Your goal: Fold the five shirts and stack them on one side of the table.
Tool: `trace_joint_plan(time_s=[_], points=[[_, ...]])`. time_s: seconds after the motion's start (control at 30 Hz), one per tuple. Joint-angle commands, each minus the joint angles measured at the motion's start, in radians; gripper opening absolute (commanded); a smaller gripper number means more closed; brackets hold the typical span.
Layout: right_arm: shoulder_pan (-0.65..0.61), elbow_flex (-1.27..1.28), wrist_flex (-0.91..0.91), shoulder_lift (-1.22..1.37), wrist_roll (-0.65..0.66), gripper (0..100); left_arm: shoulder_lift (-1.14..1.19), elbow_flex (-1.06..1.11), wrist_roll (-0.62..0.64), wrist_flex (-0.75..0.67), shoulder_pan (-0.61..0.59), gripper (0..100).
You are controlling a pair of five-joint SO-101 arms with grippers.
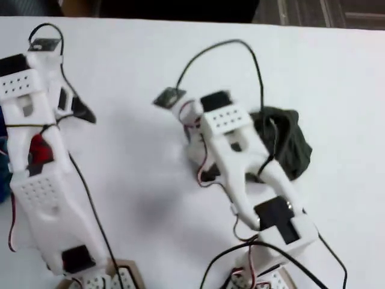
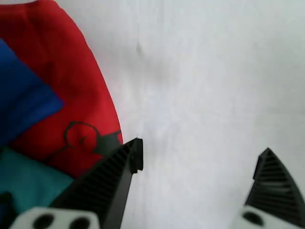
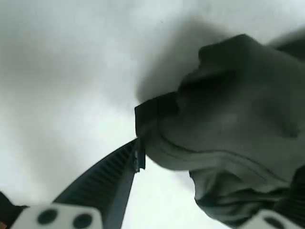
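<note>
1. Looks past the halfway mark, as a judgement: gathered on the left arm's (image 1: 42, 180) side of the table (image 1: 138, 72) are a red shirt (image 2: 71, 81), a blue shirt (image 2: 19, 100) lying over it, and a teal shirt (image 2: 24, 183) right against them.
2. Cannot tell from these glimpses how neatly any of the three is folded. Seem flat rather than bunched.
3. Leaves at least the dark shirt (image 1: 292, 141) to do. Lies crumpled in a heap on the table, just beside the right arm (image 1: 240, 150) and well apart from the pile. Needs spreading, folding and carrying across.
4. Left fingers (image 2: 112, 179): spread wide over bare table, holding nothing, with one tip just beside the red shirt's edge.
5. Right fingers (image 3: 112, 179): spread as well, straddling the dark shirt, with one tip touching its hem. No clamp on the cloth, as far as can be judged.
6. High view: gives the whole layout, with pile side against heap side and both arms end to end. Hides most of the pile under the left arm, letting just a sliver of red and a bit of blue and teal peep out at the edge.
7. Left wrist view: adds the layering of the pile and a dark print on the red shirt, neither readable from above.
8. Right wrist view: adds the dark shirt's seams and bunched folds, and the tip's contact with the hem, which is hidden from above by the arm.
</note>
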Motion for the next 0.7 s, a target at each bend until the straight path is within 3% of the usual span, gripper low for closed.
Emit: trace_joint_plan(time_s=[0.0,0.13,0.2,0.3,0.37,0.67], points=[[-0.008,0.06,-0.093,-0.004,-0.006,46.1,-0.083,-0.044,0.003,0.014,-0.009,38],[0.028,0.038,-0.15,0.117,-0.011,40.9,-0.083,-0.044,0.003,0.015,-0.009,38],[0.065,-0.014,-0.174,0.159,-0.057,27.6,-0.083,-0.041,0.003,0.015,-0.009,38],[0.116,-0.132,-0.176,0.168,-0.163,0.0,-0.075,-0.036,0.003,0.015,-0.009,38],[0.13,-0.23,-0.131,0.162,-0.19,5.0,-0.072,-0.033,0.003,0.015,-0.009,38],[-0.002,-0.724,0.174,0.03,-0.19,2.0,-0.072,-0.033,0.003,0.017,-0.005,38]])
